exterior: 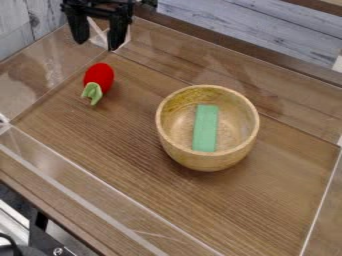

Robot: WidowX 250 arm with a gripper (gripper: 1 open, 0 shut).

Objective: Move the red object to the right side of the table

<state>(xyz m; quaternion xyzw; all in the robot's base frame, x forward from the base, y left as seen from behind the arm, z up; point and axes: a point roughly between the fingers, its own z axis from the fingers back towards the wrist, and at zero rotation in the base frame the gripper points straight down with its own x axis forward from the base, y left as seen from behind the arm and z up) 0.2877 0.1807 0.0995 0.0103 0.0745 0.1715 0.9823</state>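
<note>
The red object [98,79], a small strawberry-like toy with a pale green stem end pointing toward the front, lies on the left part of the dark wood-grain table [107,160]. My gripper [99,34] hangs above and just behind it at the top left of the camera view. It points down and is open, its black fingers [118,37] apart with nothing between them, clear of the toy.
A wooden bowl [209,126] stands at the middle right with a green rectangular block [206,128] lying inside. Clear acrylic walls [34,72] edge the tabletop. A pale plank wall runs behind the table.
</note>
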